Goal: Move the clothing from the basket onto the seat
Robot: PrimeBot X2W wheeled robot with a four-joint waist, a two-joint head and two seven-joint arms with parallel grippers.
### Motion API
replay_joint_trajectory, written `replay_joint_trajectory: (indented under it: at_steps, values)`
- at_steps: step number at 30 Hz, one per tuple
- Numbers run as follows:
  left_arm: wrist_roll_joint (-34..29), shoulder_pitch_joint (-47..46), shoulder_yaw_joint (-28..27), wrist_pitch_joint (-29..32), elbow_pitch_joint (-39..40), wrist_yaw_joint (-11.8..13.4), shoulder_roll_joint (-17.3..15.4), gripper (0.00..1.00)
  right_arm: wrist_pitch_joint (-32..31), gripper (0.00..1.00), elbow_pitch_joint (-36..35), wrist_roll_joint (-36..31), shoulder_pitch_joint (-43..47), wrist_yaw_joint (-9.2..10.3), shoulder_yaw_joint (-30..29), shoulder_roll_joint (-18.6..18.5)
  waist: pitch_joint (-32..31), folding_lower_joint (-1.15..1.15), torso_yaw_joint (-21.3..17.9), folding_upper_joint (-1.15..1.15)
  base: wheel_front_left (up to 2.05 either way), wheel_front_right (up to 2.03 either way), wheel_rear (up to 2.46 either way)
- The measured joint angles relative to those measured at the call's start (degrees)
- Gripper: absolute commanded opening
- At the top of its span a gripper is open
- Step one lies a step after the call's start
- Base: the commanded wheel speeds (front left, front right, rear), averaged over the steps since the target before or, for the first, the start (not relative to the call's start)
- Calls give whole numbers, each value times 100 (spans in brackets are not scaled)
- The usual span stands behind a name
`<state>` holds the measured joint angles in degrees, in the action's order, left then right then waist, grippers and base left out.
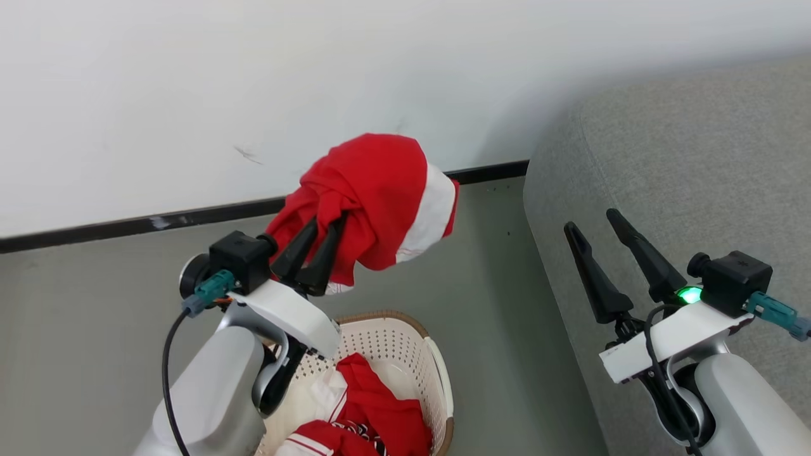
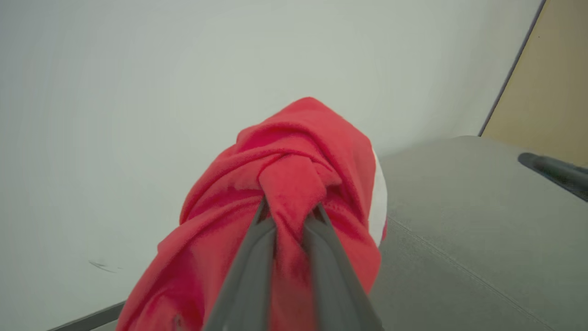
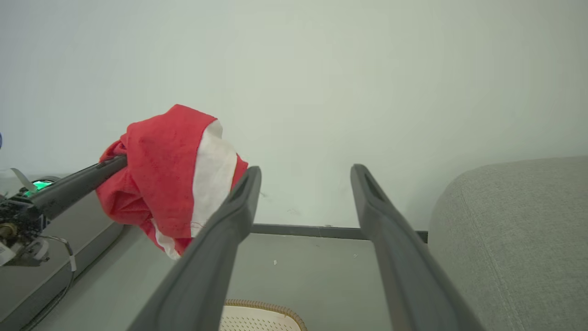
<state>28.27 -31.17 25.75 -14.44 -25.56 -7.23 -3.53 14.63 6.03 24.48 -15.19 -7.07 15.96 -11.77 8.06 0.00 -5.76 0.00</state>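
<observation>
No lettering, label, brand or number can be read on the clothing point(image 1: 374, 190), basket point(image 1: 380, 345) or seat point(image 1: 665, 158).

L gripper point(image 1: 328, 223) tips buried in red garment point(image 1: 380, 190), basket point(image 1: 443, 380) cut by btm edge & partly behind L arm point(image 1: 209, 392), sofa point(image 1: 665, 158) runs off right edge.

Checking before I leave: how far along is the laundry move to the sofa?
Done: one red-and-white garment is out of the basket. In hand: the left gripper grips it beside the seat. Left: setting it down, then the red clothing in the basket. The right gripper is open.
</observation>
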Motion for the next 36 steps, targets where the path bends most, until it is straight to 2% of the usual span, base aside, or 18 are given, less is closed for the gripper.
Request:
replay_joint_trajectory:
  at_steps: [6,9,18,26,33,36]
  values:
    - [107,177,312,5,213,0,-46,0,0,100,1,153,27,0,177,-167,-226,0,25,0,0,0,0]
    - [215,271,550,9,393,0,-73,0,0,100,-1,481,103,0,461,-265,-334,0,67,0,0,0,0]
    - [528,411,1083,85,832,0,-225,0,0,100,-3,765,55,0,786,-560,-410,0,200,0,0,0,0]
    - [710,472,1461,183,1136,0,-414,0,-1,100,-21,1151,-183,0,1612,-764,-368,0,332,0,0,0,0]
    - [802,472,1718,185,1355,0,-498,0,-1,100,51,1382,-487,0,1891,-904,-295,0,454,0,0,0,0]
    - [840,472,1815,186,1403,0,-543,0,-1,100,155,1537,-605,0,2190,-998,-264,0,514,0,0,0,0]
